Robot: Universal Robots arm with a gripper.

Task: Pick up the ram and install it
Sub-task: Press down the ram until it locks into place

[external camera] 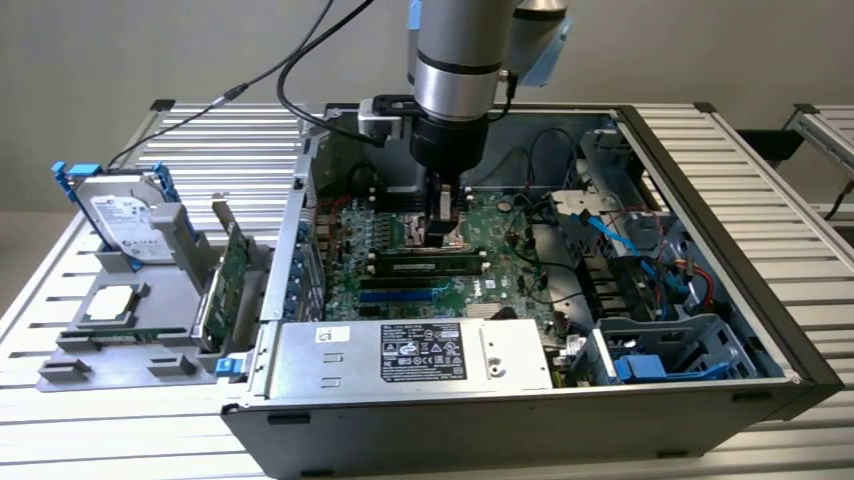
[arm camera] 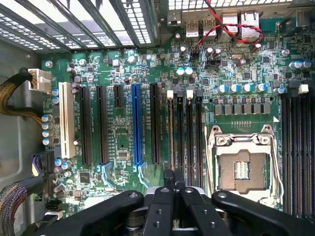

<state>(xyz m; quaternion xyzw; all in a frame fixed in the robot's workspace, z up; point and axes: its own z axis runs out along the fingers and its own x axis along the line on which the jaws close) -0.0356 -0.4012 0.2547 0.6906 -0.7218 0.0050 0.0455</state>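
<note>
1. The ram stands upright in a slot on the green motherboard, inside the open computer case.
2. The gripper hangs just above the board, near the ram.
3. Its jaws are pressed together and hold nothing.
4. A hard drive stands outside the case, on the exterior view's left.

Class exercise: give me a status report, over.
Tool low, by CPU socket. Ram looks upright in a slot, just beside tool. No obstruction seen.
</note>
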